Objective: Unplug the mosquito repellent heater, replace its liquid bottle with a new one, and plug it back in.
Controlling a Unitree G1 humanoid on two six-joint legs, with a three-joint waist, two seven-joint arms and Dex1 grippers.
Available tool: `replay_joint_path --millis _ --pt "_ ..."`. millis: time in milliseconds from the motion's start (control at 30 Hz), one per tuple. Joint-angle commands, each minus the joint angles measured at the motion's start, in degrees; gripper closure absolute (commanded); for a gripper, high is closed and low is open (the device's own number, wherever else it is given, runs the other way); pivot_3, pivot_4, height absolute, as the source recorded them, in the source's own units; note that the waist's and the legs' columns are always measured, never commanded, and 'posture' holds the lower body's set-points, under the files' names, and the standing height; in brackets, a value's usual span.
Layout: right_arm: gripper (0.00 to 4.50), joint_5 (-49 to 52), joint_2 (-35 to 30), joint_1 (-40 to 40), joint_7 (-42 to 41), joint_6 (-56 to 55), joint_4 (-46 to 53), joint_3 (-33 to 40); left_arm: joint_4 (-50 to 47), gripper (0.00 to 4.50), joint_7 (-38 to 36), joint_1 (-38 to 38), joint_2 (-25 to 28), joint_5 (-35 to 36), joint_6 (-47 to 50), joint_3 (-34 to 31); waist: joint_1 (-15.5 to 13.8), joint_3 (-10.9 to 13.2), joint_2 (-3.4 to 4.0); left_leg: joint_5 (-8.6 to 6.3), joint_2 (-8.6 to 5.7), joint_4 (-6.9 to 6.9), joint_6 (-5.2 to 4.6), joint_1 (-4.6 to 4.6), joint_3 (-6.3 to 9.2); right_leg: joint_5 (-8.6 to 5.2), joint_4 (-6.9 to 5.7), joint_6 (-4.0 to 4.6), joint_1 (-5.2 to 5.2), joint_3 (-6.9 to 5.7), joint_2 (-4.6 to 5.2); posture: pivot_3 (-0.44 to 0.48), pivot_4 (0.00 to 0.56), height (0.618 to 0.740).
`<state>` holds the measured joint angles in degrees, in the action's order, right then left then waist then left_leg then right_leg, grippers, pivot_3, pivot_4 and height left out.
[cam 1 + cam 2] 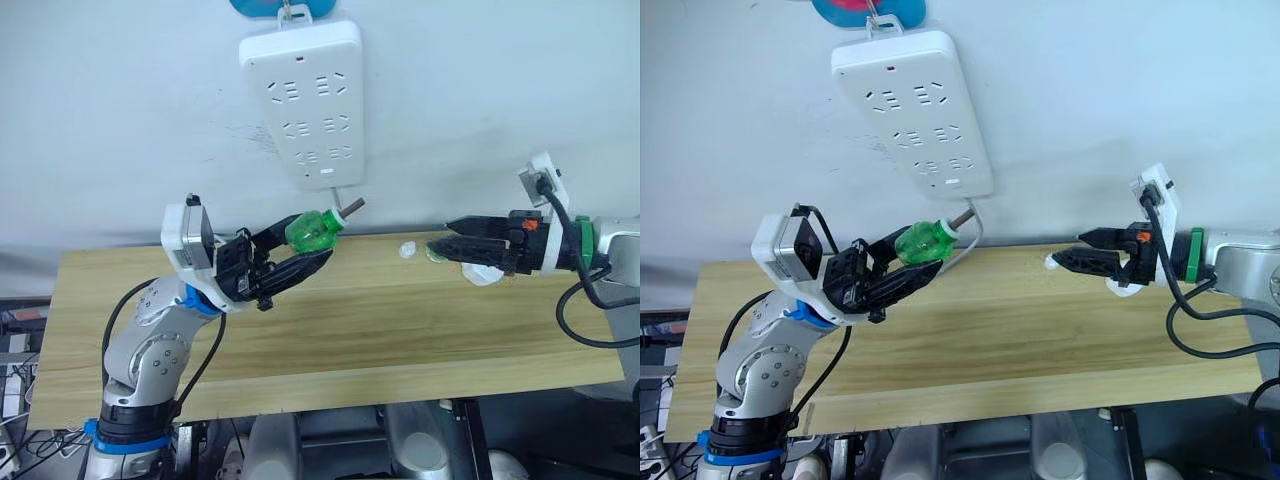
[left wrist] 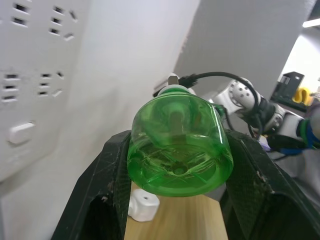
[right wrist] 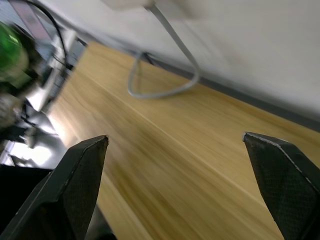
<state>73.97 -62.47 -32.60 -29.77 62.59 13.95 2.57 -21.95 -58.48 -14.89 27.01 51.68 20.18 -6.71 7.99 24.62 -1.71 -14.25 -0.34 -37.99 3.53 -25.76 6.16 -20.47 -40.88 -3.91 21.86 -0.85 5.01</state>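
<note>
My left gripper [image 1: 300, 250] is shut on a translucent green liquid bottle [image 1: 313, 230] and holds it above the table, just below the power strip. The bottle's bare wick stem [image 1: 352, 207] points up and to the right. In the left wrist view the bottle's base [image 2: 179, 150] sits between both fingers. My right gripper [image 1: 448, 236] is open near the table's back right, with nothing between its fingers [image 3: 82, 175]. The white heater [image 1: 485, 272] lies on the table, partly hidden under that gripper. A small white cap [image 1: 407, 250] and a green piece [image 1: 437, 255] lie just left of it.
A large white power strip [image 1: 305, 100] hangs on the wall above the wooden table [image 1: 350, 340]. Its grey cable [image 3: 150, 85] loops down behind the table's back edge. A black cable [image 1: 580, 300] hangs from my right wrist.
</note>
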Motion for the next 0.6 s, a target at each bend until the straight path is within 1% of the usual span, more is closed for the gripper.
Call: replay_joint_path --millis 33,133,333,400,467,600 --pt "0.0 -8.2 -1.5 -0.1 -4.4 -0.8 0.8 -1.5 -2.7 2.24 -1.4 1.1 2.9 -0.2 2.4 1.0 0.1 0.0 0.0 0.0 0.0 0.0 0.0 0.01 0.0 0.0 -0.01 0.0 0.01 0.01 0.0 -0.309 0.411 0.74" --pt "0.0 -15.1 -1.8 0.1 -6.6 -2.1 0.4 -3.3 -2.7 2.24 -0.6 1.2 2.6 0.3 2.3 0.6 0.2 0.0 0.0 0.0 0.0 0.0 0.0 0.0 -0.03 0.0 -0.01 0.0 0.02 0.04 0.0 -0.316 0.414 0.74" --pt "0.0 -28.7 -2.7 -0.3 -10.7 -6.2 -2.3 -7.0 -2.5 2.24 0.3 2.0 2.4 -1.5 1.6 1.0 0.2 0.0 0.0 0.0 0.0 0.0 0.0 0.0 -0.03 0.0 0.0 0.0 0.02 0.03 0.0 -0.328 0.409 0.74" --pt "0.0 -31.4 -2.6 -0.6 -11.9 -6.5 -3.0 -7.3 -2.6 2.24 0.7 2.2 2.7 -1.3 2.2 0.8 0.2 0.0 0.0 0.0 0.0 0.0 0.0 0.0 -0.03 0.0 0.0 0.0 0.02 0.03 0.0 -0.329 0.408 0.74" --pt "0.0 -33.8 -2.8 -0.7 -13.2 -6.7 -3.0 -7.8 -2.6 2.24 1.5 2.3 3.5 -1.2 3.5 0.8 0.2 0.0 0.0 0.0 0.01 0.0 0.0 0.0 -0.03 0.0 0.0 0.0 0.02 0.03 0.0 -0.331 0.415 0.74" --pt "0.0 -41.4 -5.3 -0.2 -16.7 -8.3 -3.0 -11.9 -3.3 2.24 4.8 2.9 5.4 -2.6 6.9 1.2 0.2 0.0 0.02 0.0 0.01 0.0 -0.01 0.01 -0.02 0.0 -0.01 0.0 0.02 0.03 0.0 -0.328 0.423 0.74"
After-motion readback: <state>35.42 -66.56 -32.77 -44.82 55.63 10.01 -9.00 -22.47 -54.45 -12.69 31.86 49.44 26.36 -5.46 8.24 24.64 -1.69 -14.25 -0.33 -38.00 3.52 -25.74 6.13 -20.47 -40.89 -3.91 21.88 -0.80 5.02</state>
